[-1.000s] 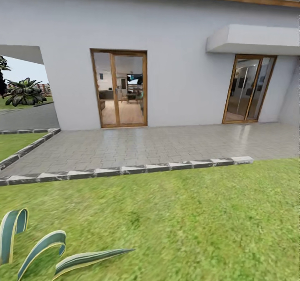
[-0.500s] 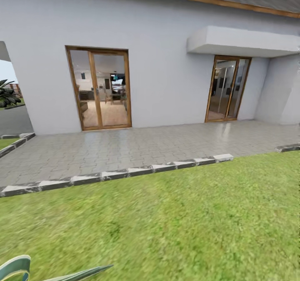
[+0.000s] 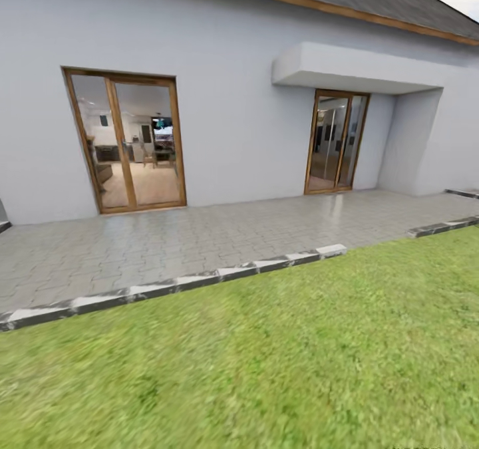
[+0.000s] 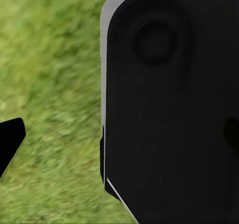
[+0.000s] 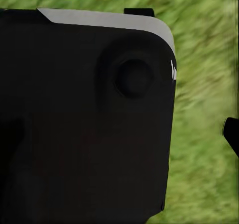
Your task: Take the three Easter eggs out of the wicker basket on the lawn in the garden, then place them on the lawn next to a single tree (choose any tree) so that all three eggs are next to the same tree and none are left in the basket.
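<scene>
Here we are out on the lawn point(image 3: 279, 362), green grass spreading across the whole near ground, from nine o'clock round to three. Straight ahead at twelve, a grey paved patio point(image 3: 199, 236) lies beyond a pale stone kerb point(image 3: 193, 280) that runs along the grass edge. Behind it stands the grey house wall point(image 3: 239, 103). At eleven o'clock there's a wood-framed glass door point(image 3: 126, 144) with a lit room visible through it; at one o'clock a second glass door point(image 3: 336, 142) sits tucked under a boxy grey canopy point(image 3: 359, 68). Another strip of kerb point(image 3: 442, 225) shows out at two o'clock.

From the left wrist, a big dark robot housing point(image 4: 172, 104) covers much of the picture, blurred grass point(image 4: 50, 84) beside it, and a black tip point(image 4: 10, 142) pokes in at the edge. I cannot tell how wide the left tool stands. From the right wrist, much the same: dark housing point(image 5: 84, 119), grass point(image 5: 204, 109) alongside, a black sliver point(image 5: 231, 132) at the rim. The right tool's opening I cannot tell either.
</scene>
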Motion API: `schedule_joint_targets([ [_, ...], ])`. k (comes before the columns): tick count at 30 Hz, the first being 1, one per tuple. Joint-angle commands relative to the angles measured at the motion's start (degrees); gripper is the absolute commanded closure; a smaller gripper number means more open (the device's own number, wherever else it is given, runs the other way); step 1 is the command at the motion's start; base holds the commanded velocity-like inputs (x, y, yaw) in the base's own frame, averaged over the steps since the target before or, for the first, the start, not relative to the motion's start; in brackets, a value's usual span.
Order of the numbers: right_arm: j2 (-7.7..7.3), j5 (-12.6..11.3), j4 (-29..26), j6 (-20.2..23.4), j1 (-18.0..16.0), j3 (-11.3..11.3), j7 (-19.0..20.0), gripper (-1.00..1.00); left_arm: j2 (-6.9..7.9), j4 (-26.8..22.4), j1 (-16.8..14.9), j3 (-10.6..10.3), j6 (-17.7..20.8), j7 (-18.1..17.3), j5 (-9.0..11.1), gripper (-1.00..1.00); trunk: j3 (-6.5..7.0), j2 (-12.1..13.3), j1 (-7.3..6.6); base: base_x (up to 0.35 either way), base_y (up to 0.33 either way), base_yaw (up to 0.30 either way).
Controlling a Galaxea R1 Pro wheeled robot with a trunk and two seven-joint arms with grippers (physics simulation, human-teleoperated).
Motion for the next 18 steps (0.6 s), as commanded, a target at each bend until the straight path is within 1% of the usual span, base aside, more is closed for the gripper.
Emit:
schedule_joint_targets([
  [1, 0.01, 0.0, 0.1, 0.0, -0.1, 0.0, 0.0, -1.00, 0.01, 0.0, 0.0, 0.0, 0.0, 0.0, 0.1, -1.00, -0.05, 0.0, 0.02, 0.238, -0.205, -0.299],
  [9, 0.01, 0.0, 0.1, 0.0, -0.1, 0.0, 0.0, -1.00, 0.01, 0.0, 0.0, 0.0, 0.0, 0.0, 0.1, -1.00, -0.05, 0.0, 0.02, 0.239, -0.204, -0.289],
  [18, 0.01, 0.0, 0.1, 0.0, -0.1, 0.0, 0.0, -1.00, 0.01, 0.0, 0.0, -0.1, 0.1, 0.0, 0.1, -1.00, -0.05, 0.0, 0.02, 0.251, -0.191, -0.215],
])
